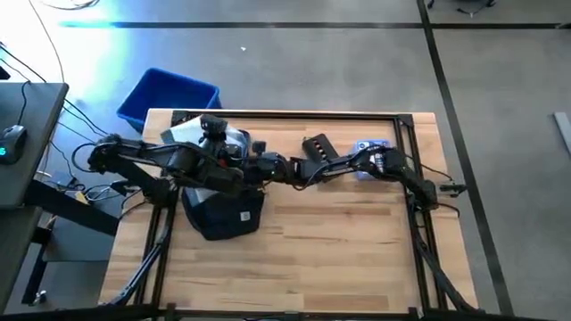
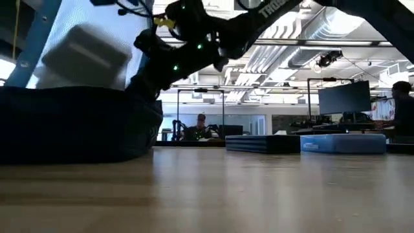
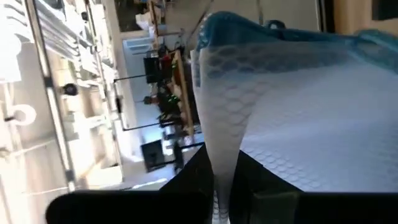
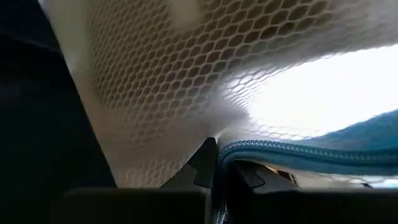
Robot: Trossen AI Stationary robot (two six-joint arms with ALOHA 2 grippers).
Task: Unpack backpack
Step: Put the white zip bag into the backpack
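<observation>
Dark navy backpack [image 1: 223, 214] lay at table's [image 1: 339, 250] left side, directly under both grippers, left gripper [image 3: 225, 186] and right gripper [image 4: 217, 165] each pinched a clear mesh pouch [image 1: 210, 138] above it.

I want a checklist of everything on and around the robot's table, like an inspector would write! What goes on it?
Surface: wooden table, mostly bare at the near side.
Job's things: backpack lies on the table's left part; a mesh pouch with a blue zipper edge is held up above it.
Clutter: black case and blue box toward the far edge.
Claws: left claw pinches the pouch's edge; right claw pinches it by the zipper.
Cables: loose ones on the floor at left.
Surroundings: blue bin on the floor behind the table; a person sits at a desk far off.
</observation>
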